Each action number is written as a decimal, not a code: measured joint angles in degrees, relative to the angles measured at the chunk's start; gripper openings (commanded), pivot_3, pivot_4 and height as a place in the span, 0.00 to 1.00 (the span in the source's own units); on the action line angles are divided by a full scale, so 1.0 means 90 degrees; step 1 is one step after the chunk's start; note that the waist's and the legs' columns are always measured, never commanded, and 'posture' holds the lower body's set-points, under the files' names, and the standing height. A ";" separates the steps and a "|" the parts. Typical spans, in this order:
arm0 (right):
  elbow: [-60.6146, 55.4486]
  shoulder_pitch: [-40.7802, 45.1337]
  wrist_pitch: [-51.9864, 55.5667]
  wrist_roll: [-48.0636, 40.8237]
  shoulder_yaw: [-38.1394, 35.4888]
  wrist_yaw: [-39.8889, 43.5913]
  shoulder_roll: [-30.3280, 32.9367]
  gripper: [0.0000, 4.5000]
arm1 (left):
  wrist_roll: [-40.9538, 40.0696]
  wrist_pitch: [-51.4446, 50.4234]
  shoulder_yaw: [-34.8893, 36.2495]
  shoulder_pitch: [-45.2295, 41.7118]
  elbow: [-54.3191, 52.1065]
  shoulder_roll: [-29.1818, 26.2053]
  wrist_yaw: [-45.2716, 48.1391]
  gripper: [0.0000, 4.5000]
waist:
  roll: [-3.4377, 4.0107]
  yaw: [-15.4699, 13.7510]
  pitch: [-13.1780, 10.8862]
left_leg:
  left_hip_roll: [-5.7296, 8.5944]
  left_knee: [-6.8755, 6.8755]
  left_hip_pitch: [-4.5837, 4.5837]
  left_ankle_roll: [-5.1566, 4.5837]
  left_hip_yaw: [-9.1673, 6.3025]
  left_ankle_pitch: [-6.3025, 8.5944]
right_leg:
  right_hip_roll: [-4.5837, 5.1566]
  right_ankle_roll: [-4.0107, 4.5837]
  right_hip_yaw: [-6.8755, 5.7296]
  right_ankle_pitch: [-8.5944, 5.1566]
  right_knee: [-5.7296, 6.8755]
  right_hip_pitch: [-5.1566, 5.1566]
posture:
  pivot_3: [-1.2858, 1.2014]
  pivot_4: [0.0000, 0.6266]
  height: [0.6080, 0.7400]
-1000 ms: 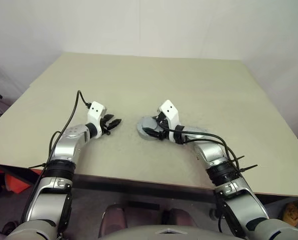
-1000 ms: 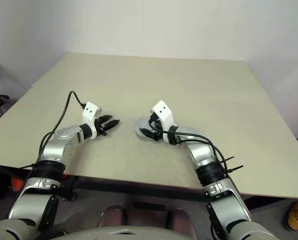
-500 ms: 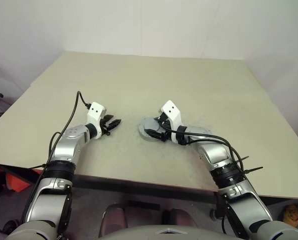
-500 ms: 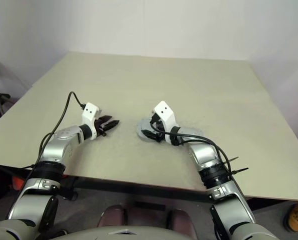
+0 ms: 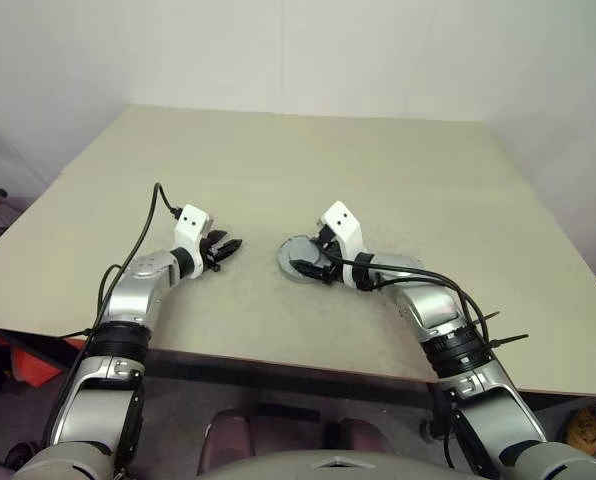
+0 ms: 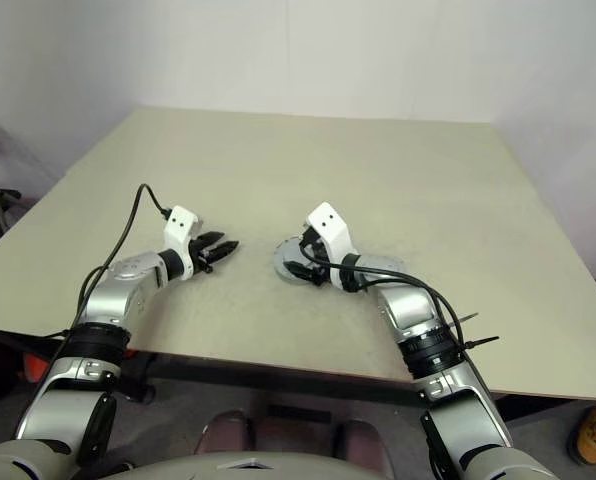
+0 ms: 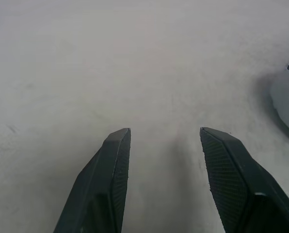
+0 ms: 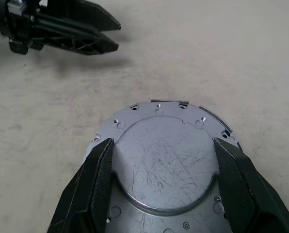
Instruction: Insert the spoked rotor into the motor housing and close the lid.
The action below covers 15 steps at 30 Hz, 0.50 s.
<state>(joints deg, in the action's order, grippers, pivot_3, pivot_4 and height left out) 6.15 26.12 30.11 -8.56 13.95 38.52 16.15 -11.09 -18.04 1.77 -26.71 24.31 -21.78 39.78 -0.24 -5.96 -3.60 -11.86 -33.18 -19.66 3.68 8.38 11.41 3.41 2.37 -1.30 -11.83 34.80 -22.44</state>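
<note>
The lid (image 8: 159, 160) lies flat on the table (image 5: 278, 160), smooth grey-silver face and raised centre up. My right gripper (image 8: 163, 141) reaches over it from the right. One black finger sits against each side of the raised centre, shut on the lid. In the head view this pair is near the table's middle, lid (image 5: 292, 250) and right gripper (image 5: 306, 262). My left gripper (image 5: 233, 243) hovers open just above the table, a short way left of the lid, with nothing between its fingers (image 7: 116, 160). The spoked rotor and the motor housing are hidden. What lies under the lid cannot be seen.
The pale grey round shape at my right forearm is part of the arm itself. The table's front edge runs close below both forearms.
My right elbow has drifted slightly to the right while its gripper stays on the lid. The left arm has not moved.
</note>
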 measured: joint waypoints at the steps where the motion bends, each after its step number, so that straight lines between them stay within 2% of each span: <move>1: -0.0008 -0.0020 0.0004 -0.0055 -0.0047 0.0014 -0.0006 0.68 | 0.0001 0.0000 0.0000 0.0009 0.0000 -0.0001 0.0000 0.54 | 0.0000 -0.0001 0.0000 | 0.0000 0.0000 -0.0001 0.0000 0.0000 0.0000 | 0.0000 0.0000 0.0000 0.0000 0.0000 -0.0005 | 0.52 0.00 1.00; 15: -0.0028 -0.0066 -0.0246 -0.0118 -0.0077 0.0012 -0.0040 0.68 | 0.0017 0.0000 -0.0005 0.0004 0.0001 0.0001 0.0001 0.54 | 0.0002 0.0022 -0.0001 | -0.0001 -0.0001 -0.0036 0.0001 0.0000 0.0000 | -0.0003 0.0001 0.0000 0.0001 0.0001 -0.0049 | 0.52 0.00 1.00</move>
<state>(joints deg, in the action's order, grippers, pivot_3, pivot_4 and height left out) 5.90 25.53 27.89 -9.63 13.27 38.63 15.80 -10.94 -18.03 1.72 -26.67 24.32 -21.77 39.79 -0.23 -5.76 -3.61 -11.87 -33.19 -19.98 3.69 8.38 11.41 3.38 2.38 -1.30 -11.82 34.81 -22.88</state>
